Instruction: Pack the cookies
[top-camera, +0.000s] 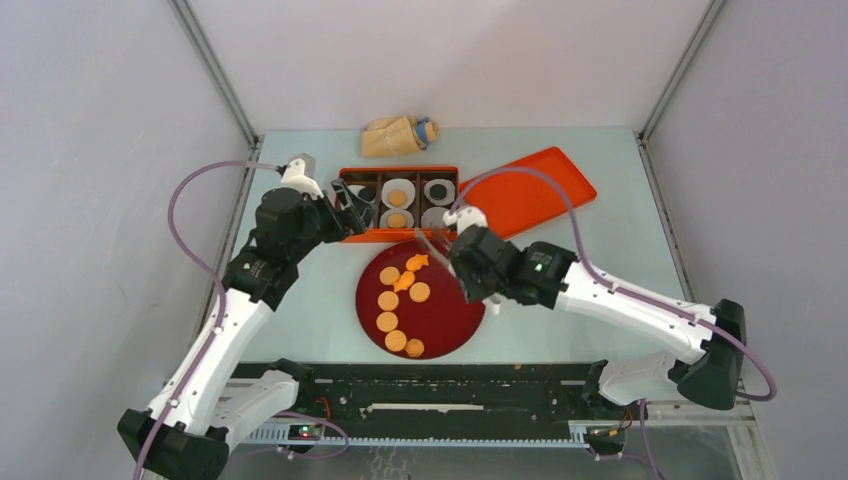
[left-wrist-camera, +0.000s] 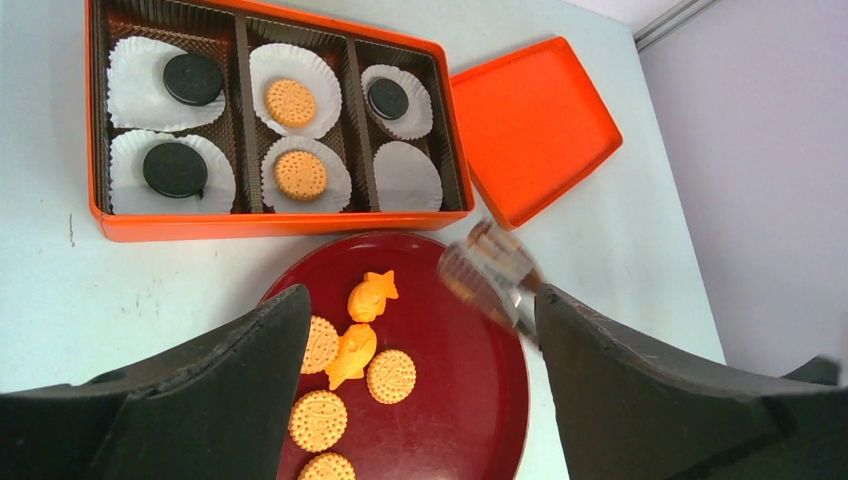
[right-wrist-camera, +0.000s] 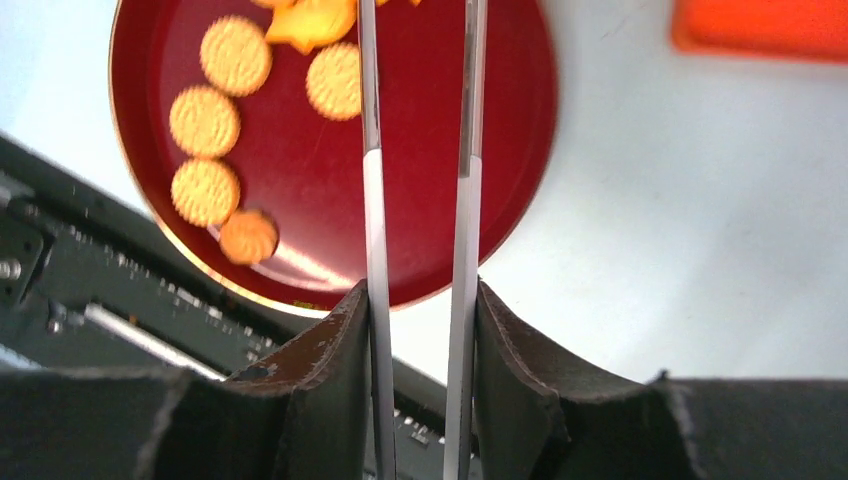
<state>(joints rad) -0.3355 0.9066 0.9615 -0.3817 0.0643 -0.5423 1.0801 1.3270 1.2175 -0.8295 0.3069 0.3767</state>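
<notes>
Here the right fingers pinch silver tongs over the red plate of cookies. The left fingers gape wide, empty.

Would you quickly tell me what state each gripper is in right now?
Left gripper: open, holding nothing.
Right gripper: closed on a pair of slim silver tongs.

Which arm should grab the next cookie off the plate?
Right. The right gripper is shut on tongs that reach over the plate, close to the cookies. The left gripper is open and empty, beside the box, with no tool.
</notes>
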